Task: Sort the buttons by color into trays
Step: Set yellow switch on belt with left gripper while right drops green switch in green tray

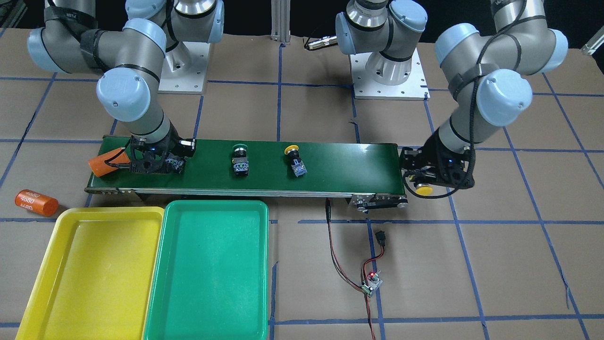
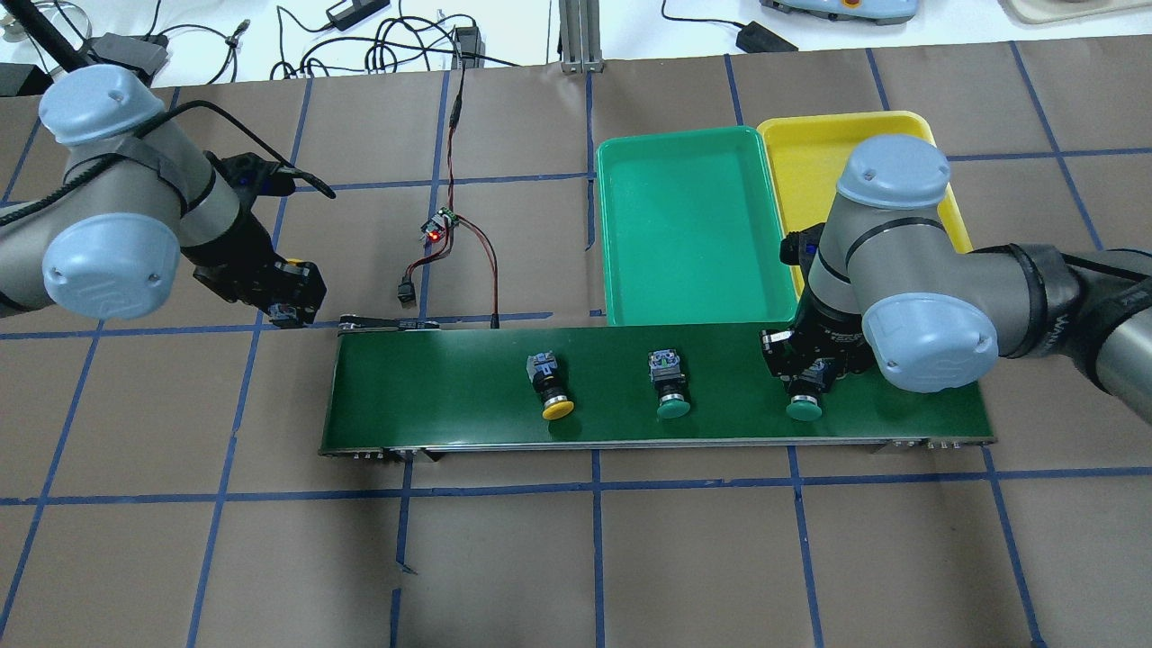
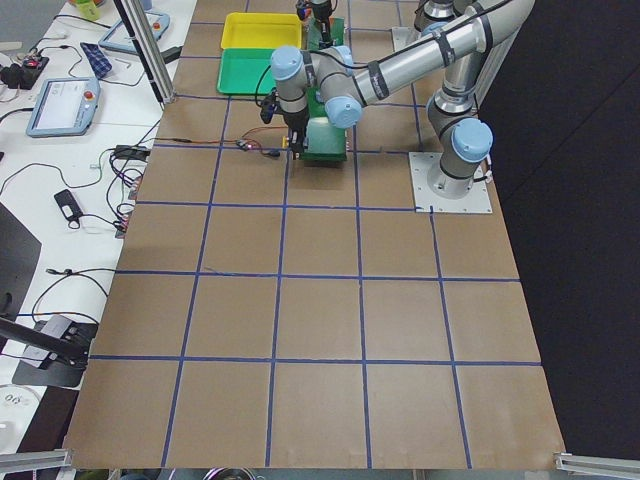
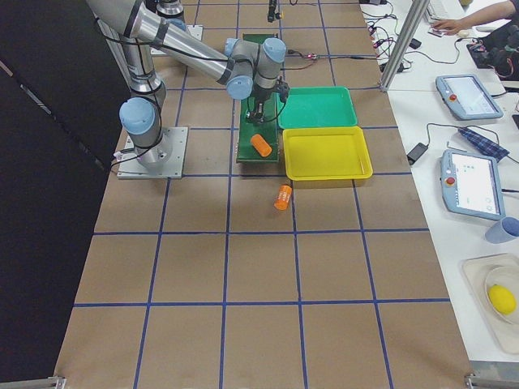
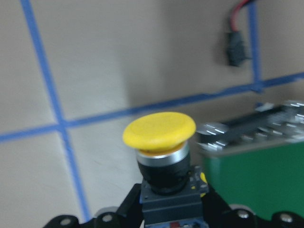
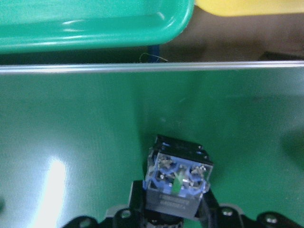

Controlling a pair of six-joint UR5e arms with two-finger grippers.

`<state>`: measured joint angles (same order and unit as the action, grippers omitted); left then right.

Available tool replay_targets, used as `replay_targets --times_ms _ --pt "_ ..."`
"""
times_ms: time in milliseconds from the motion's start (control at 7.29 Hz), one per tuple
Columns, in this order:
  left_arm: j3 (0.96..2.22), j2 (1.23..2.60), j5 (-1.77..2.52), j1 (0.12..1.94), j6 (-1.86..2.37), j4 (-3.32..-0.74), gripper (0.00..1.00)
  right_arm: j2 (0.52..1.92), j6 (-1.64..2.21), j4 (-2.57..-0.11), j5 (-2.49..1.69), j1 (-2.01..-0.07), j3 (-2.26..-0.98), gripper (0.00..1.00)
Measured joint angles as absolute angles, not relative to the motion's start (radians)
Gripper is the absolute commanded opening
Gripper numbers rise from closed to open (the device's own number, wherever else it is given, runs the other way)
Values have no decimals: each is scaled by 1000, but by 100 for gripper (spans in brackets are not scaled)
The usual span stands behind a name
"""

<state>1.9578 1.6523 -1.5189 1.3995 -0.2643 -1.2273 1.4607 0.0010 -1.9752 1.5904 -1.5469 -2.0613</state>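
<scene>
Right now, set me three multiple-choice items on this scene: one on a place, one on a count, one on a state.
1. Where is the left claw?
A) above the belt at its middle
B) off the belt's end, over the table
C) resting on the belt

2. How many buttons lie loose on the belt?
A) none
B) four
C) two

3. The right claw is:
A) shut on a green-capped button
B) open, empty
C) shut on a yellow one

1 B: brown table shows under its yellow-capped button.
2 C: one loose yellow button, one loose green button.
3 A: its wrist view shows the block clamped.
</scene>
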Motion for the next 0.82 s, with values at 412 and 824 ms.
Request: replay_targets --times_ms 412,824 --pt "2072 1576 -1481 1523 -31 -1226 0 1409 20 -1971 1521 -1552 -1903 0" --pt "2080 1608 -1477 1589 56 -1175 0 1164 28 -1845 1485 -1597 -1565 26"
